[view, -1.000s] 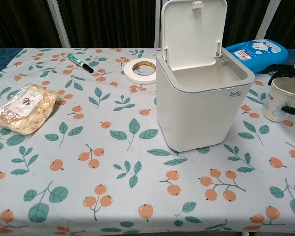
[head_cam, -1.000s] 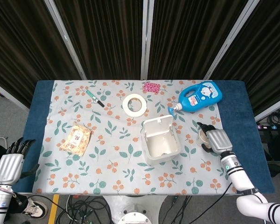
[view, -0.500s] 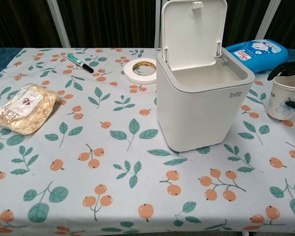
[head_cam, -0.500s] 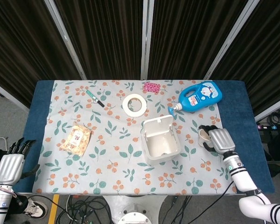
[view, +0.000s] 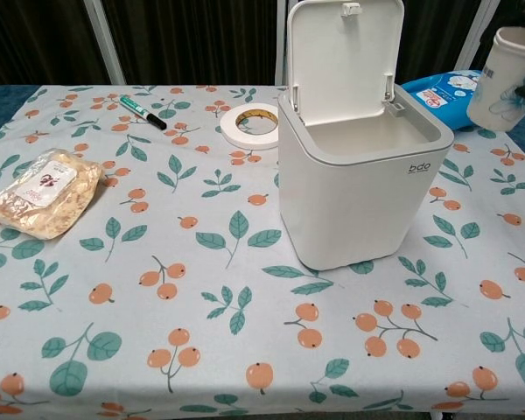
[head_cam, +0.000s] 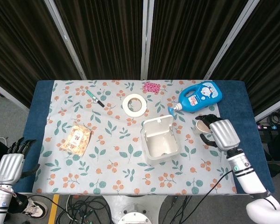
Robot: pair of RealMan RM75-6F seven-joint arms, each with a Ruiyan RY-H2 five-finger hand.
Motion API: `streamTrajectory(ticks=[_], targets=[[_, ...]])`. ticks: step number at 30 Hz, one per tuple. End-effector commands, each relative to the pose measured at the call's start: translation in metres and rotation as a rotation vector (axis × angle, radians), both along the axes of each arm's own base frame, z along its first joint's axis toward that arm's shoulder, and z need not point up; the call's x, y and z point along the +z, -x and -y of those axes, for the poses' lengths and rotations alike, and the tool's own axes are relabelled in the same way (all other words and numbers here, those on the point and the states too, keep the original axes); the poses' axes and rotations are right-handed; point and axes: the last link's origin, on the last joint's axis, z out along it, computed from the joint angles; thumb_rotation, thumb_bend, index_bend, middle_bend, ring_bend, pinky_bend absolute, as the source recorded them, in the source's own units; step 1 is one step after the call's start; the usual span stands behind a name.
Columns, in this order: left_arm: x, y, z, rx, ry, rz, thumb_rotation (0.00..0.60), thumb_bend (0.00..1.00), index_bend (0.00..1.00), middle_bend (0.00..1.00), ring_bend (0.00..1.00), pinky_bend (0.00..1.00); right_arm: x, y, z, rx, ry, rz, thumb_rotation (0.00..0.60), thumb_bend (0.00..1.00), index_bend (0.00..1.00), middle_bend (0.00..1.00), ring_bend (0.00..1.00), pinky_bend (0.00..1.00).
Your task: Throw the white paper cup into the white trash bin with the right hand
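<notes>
My right hand (head_cam: 221,134) grips the white paper cup (head_cam: 202,126) and holds it upright in the air, to the right of the white trash bin (head_cam: 160,143). In the chest view the cup (view: 506,79) hangs at the upper right edge, above the level of the bin's rim (view: 367,144), with only a dark fingertip showing at the frame edge. The bin stands mid-table with its lid (view: 344,54) swung up and open. My left hand (head_cam: 11,164) hangs beside the table's left front corner with nothing in it, fingers apart.
A blue detergent bottle (head_cam: 199,96) lies behind the cup. A tape roll (head_cam: 134,103), a pink item (head_cam: 151,87) and a green marker (head_cam: 95,99) lie at the back. A snack bag (head_cam: 77,139) lies at the left.
My right hand has lifted the cup off the table and raised it above the bin's rim level. The left hand has not moved.
</notes>
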Motion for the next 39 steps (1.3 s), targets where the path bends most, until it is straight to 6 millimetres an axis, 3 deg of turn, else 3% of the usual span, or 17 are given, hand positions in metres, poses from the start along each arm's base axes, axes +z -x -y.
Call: streamTrajectory(ticks=[1,5,11,24,28,33,39], targets=[[0.0,0.0,0.0,0.0,0.0,0.003,0.6,0.23,0.15,0.14,0.03,0.12,0.014,-0.025,-0.001,0.069,0.006,0.023,0.6,0.29,0.27,0.36,0.28,0.53],[0.0,0.0,0.0,0.0,-0.002,0.005,0.6,0.23,0.15,0.15,0.03,0.12,0.015,-0.045,-0.004,0.128,-0.01,0.038,0.6,0.29,0.28,0.36,0.28,0.53],[-0.001,0.003,0.0,0.004,0.001,0.004,0.6,0.23,0.15,0.15,0.03,0.12,0.0,-0.069,-0.013,0.196,-0.067,0.053,0.6,0.29,0.27,0.36,0.28,0.53],[0.002,0.006,0.002,0.01,-0.001,0.0,0.6,0.23,0.15,0.15,0.03,0.12,-0.029,-0.091,-0.017,0.246,-0.173,0.087,0.6,0.26,0.28,0.36,0.28,0.51],[0.002,0.007,0.003,0.013,-0.001,0.001,0.6,0.23,0.15,0.15,0.03,0.12,-0.032,-0.093,-0.018,0.257,-0.192,0.097,0.6,0.21,0.2,0.31,0.23,0.39],[0.003,0.01,0.003,0.021,0.0,0.002,0.6,0.23,0.15,0.15,0.03,0.12,-0.033,-0.091,-0.018,0.246,-0.217,0.092,0.6,0.1,0.03,0.15,0.03,0.22],[0.003,0.01,0.004,0.021,-0.001,0.003,0.6,0.23,0.16,0.15,0.03,0.12,-0.029,-0.091,-0.019,0.26,-0.203,0.117,0.6,0.08,0.0,0.09,0.0,0.17]])
